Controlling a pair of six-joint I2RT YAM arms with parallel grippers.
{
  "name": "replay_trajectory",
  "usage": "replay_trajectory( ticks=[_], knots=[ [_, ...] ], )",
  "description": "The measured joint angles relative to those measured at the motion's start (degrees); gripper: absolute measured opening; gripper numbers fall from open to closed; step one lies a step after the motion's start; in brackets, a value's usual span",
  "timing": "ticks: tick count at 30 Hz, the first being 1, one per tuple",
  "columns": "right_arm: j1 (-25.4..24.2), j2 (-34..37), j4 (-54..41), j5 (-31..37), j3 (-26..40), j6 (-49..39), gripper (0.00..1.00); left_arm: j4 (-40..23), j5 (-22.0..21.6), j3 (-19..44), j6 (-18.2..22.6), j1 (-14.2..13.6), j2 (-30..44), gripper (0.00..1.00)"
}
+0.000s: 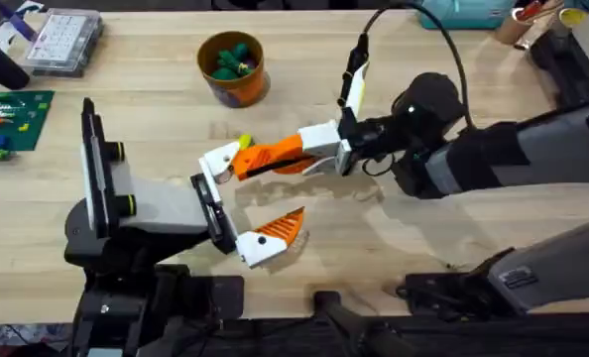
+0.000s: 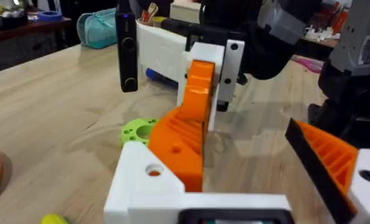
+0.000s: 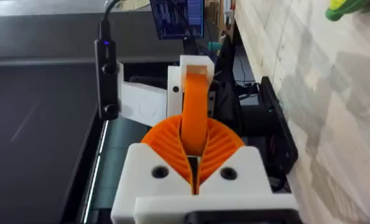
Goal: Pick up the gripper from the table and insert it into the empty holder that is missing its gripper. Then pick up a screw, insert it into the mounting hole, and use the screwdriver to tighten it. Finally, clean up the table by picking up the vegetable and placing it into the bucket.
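nearest item, at the low edge of the right wrist view: right gripper (image 3: 195, 155), white body, orange ribbed pads (image 3: 166, 144) closed tight on the gripper (image 3: 194, 106), which stands as a narrow orange wedge between them. its white base block lies at the far end, against my other arm's white body.

left gripper (image 1: 275, 188): jaws wide apart, nothing clamped between them. one side carries its own orange finger (image 1: 275, 228). on the other side the gripper's white base sits at the holder (image 1: 215, 164); whether it is fully seated i cannot tell.

same joint from the left wrist: the orange wedge rises off the white block, and my right gripper's pads meet its tip.

bucket (image 1: 233, 67): orange-brown, upright, far side of the table, well apart from both arms. green vegetables (image 1: 231, 59) lie inside.

small yellow-green piece (image 1: 243, 144): on the table, just beside the holder.

green ring (image 2: 137, 130): flat on the wood, near the wedge.

clear parts box (image 1: 64, 40): far left corner.

green board (image 1: 7, 119): left edge.

teal container (image 1: 463, 12): far right.
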Motion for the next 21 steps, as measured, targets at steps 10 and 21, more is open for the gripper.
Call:
replay_trajectory(
  ticks=[10,21],
  knots=[
    [1.9,0.0,-0.1,2.5,0.0,-1.1,0.014,0.0,0.0,0.0,0.0,0.0,0.0,0.986],
    [2.1,0.0,-2.3,4.1,0.3,-2.5,0.014,0.0,0.0,0.0,-0.1,0.0,0.0,0.986]
  ],
)
